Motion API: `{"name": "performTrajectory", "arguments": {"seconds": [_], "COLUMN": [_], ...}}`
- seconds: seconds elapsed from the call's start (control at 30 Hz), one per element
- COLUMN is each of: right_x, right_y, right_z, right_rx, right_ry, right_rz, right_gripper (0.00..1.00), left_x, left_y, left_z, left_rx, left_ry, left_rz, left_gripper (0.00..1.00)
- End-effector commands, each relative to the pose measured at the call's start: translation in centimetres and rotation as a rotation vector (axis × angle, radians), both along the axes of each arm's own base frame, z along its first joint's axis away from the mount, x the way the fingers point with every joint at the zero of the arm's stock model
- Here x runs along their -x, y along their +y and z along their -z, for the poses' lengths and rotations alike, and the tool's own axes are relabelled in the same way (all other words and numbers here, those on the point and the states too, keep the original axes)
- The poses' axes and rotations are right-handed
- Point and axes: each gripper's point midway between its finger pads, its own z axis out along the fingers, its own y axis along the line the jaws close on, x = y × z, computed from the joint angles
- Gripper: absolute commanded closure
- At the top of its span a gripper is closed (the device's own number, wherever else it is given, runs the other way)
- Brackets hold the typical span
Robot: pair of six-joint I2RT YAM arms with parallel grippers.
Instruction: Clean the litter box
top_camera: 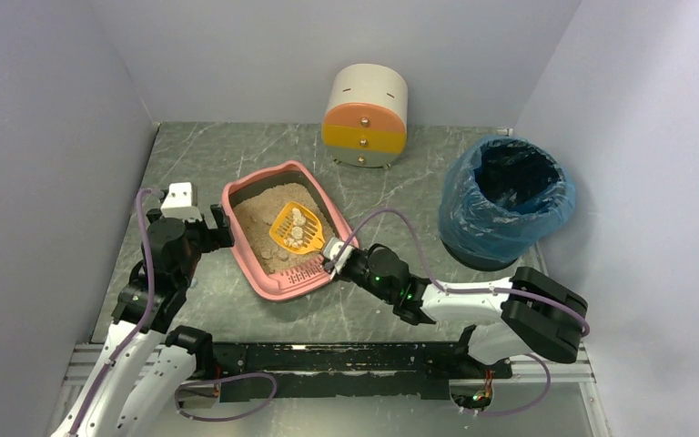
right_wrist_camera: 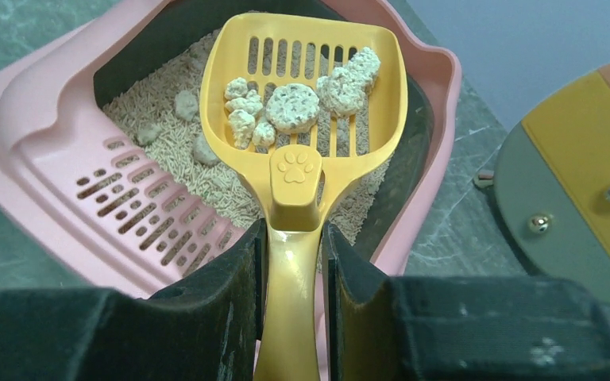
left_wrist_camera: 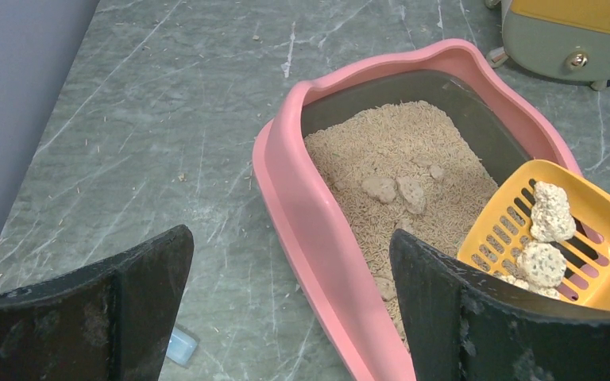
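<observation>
**Top view.** The litter box (top_camera: 291,282) sits on the desk (top_camera: 237,155), left of centre, with its slotted ledge nearest the arms. The right claw (top_camera: 335,253) reaches in from the near right and holds a yellow scoop (top_camera: 280,232) over the litter. Pale clumps (top_camera: 297,219) lie on the blade. The left claw (top_camera: 221,226) stands just beside the box's left rim. A blue-lined bin (top_camera: 473,228) stands well apart at the right, and a drawer unit (top_camera: 365,116) stands at the far edge.

**Left wrist view.** The left claw's fingers are spread wide with nothing between them. One is over bare desk and the other over the box. Several clumps lie in the litter beside the loaded scoop.

**Right wrist view.** The right claw is clamped on the scoop's handle, just behind the paw-print emblem. The slotted blade carries a handful of clumps and little loose litter. A few more clumps rest in the litter to the left of the blade.

**Progress (judged).** The task is partly done. One load is gathered but not yet tipped into the bin. The clumps in the litter are left to collect, so further passes seem needed.
</observation>
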Motion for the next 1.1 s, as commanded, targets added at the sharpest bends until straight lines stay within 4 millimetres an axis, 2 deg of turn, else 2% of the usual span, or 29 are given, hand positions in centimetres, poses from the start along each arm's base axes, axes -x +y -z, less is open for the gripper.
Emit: {"name": "performTrajectory", "arguments": {"seconds": [0.0,0.47,0.77,0.93,1.07], "right_x": [0.2,1.4,0.0,0.2,0.2], "right_y": [-0.1,0.1,-0.9,-0.3,0.9], "right_z": [-3.8,-4.0,-2.9,-2.3,-2.2], "right_rx": [-0.024,0.061,0.222,0.214,0.126], "right_ry": [-0.212,-0.358,-0.475,-0.441,-0.296], "right_rz": [0.0,0.033,0.157,0.144,0.142], "right_gripper": [1.0,1.0,1.0,1.0,1.0], "left_x": [-0.1,-0.2,-0.4,-0.4,-0.3], "left_y": [-0.2,-0.2,-0.3,-0.3,-0.2], "left_z": [-0.7,-0.6,-0.5,-0.4,-0.5], "left_rx": [0.0,-0.002,-0.005,-0.006,-0.009], "left_ry": [-0.027,-0.023,-0.018,-0.018,-0.019], "left_rz": [0.014,0.012,0.016,0.015,0.012], "left_gripper": [0.02,0.02,0.02,0.02,0.02]}}
